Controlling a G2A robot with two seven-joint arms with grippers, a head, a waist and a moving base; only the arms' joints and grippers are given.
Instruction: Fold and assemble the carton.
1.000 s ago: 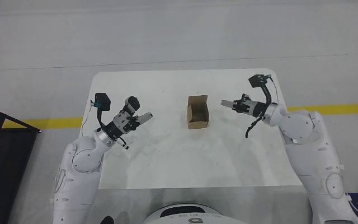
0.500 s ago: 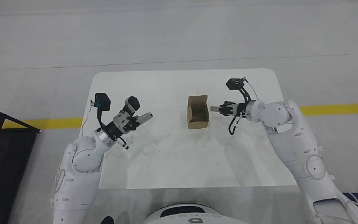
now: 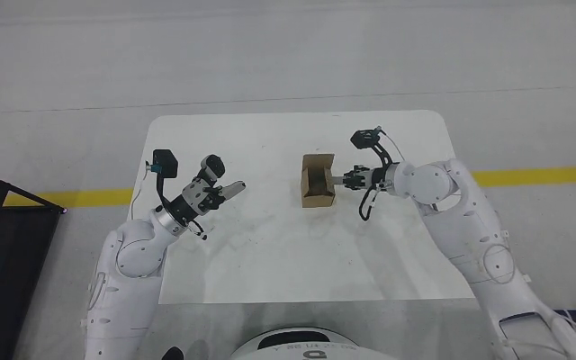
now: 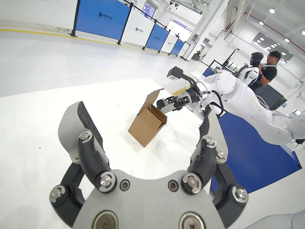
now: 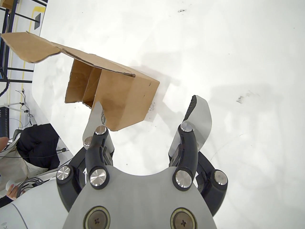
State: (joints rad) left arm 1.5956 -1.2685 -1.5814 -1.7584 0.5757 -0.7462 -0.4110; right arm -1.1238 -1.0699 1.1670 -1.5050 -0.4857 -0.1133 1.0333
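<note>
A small brown carton stands mid-table with its top open and one flap raised. In the right wrist view the carton shows inner flaps and a long flap sticking out. My right gripper is open at the carton's right side; one fingertip touches a carton panel and the other hangs over bare table. The left wrist view shows the carton and the right gripper at its open end. My left gripper is open over the table's left part, well clear of the carton.
The white table has rounded corners and light scuff marks. A yellow floor line runs behind it. A dark stand sits beyond the left edge. Cables and a person's dark clothing lie beyond the table edge.
My right arm swung left from the table's right side until its gripper reached the carton. The left arm and the carton stayed put.
</note>
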